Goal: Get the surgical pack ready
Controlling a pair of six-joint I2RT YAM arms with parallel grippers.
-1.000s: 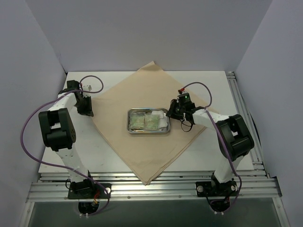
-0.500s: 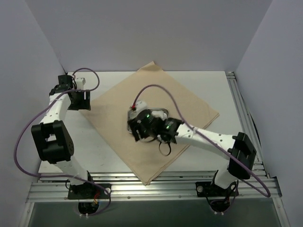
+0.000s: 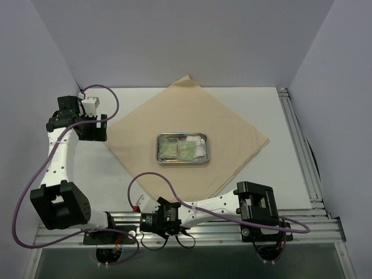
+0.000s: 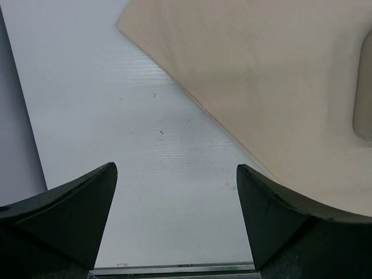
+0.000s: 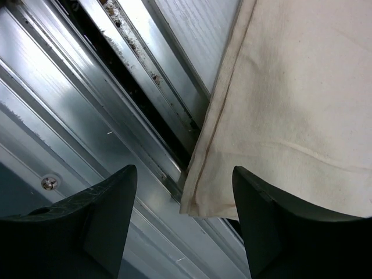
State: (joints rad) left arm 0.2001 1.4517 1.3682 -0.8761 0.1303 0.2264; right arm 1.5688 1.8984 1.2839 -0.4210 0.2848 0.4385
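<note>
**Both grippers spread at neighbouring corners of the cloth**

Top view: the tan cloth lies flat on the white table, turned so its corners point like a diamond. At its middle sits the steel tray, holding white gauze on its right side and green packets to the left of the gauze. The left gripper is at the far left of the table, just beside the cloth's left corner. The right arm lies low across the near edge, so the right gripper sits over the aluminium rails, near the point where the cloth's near corner would fall. The arm covers that corner.

Left wrist view: the left gripper has its jaws spread wide, with only bare table between them. The tan cloth fills the upper right, its hemmed edge running diagonally down toward the right finger. A pale rounded shape at the right border may be the tray, but it is too blurred to tell.

Right wrist view: the right gripper has its jaws apart and is pinching nothing. A corner of the tan cloth hangs over the aluminium rails, and its tip lies between the two fingers.
</note>
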